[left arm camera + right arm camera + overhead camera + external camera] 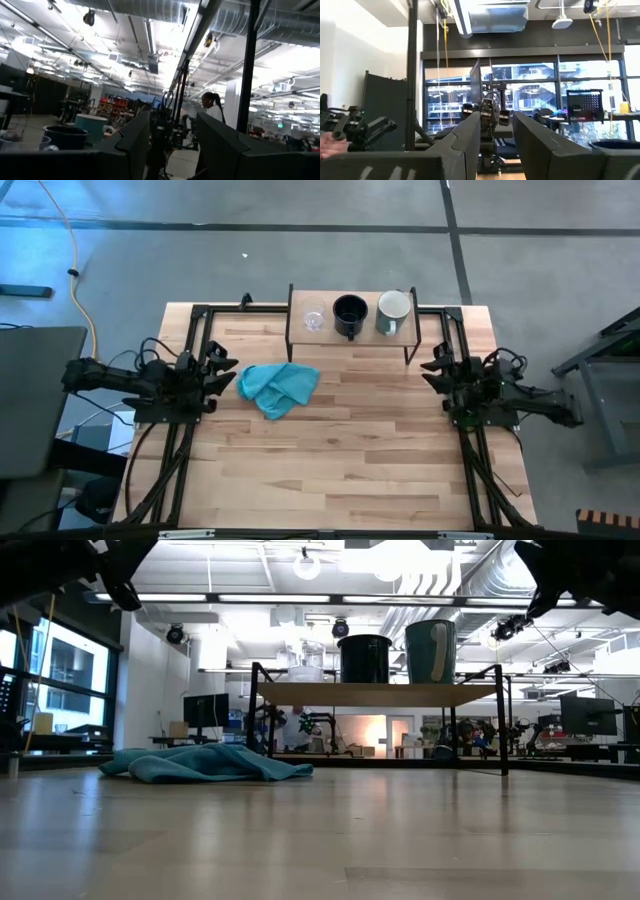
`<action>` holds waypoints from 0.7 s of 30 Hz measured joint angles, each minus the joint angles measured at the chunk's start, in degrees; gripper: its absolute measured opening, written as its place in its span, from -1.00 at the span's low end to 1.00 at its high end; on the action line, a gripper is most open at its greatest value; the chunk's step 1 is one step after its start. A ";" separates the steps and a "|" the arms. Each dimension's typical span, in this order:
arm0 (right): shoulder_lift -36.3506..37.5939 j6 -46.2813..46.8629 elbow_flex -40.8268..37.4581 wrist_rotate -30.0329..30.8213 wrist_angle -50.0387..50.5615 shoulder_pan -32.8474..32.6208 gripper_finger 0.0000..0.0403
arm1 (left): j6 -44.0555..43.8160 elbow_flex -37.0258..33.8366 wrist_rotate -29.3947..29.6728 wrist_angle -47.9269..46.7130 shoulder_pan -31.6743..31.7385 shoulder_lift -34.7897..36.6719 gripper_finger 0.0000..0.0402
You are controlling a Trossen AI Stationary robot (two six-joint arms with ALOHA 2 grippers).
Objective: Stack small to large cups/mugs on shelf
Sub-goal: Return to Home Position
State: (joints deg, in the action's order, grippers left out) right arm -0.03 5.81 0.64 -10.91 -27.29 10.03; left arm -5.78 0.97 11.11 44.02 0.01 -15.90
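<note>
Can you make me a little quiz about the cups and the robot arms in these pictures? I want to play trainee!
1. True or false: on the shelf, the black mug stands between the glass cup and the pale mug.
2. Where does the teal cloth lie? A) on the shelf B) on the tabletop, nearer the left gripper C) inside a mug
3. Fill in: the left gripper and the right gripper are both ____ and hold nothing.
Key: 1 true; 2 B; 3 open.
</note>
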 joint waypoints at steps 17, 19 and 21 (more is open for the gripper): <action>-0.06 4.88 -0.02 -9.21 -0.20 8.87 -0.46 | 4.05 -0.46 -0.17 4.24 0.00 -0.96 -0.24; -0.07 4.87 -0.02 -9.22 -0.22 9.13 -0.46 | 4.16 -0.46 -0.17 4.01 0.00 -0.96 -0.24; -0.07 4.74 -0.02 -9.23 -0.38 9.23 -0.46 | 5.09 -0.46 -0.17 4.13 0.00 -0.63 -0.24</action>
State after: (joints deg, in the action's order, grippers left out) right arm -0.10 10.55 0.62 -20.14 -27.67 19.27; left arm -0.69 0.51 10.95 48.15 0.01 -16.53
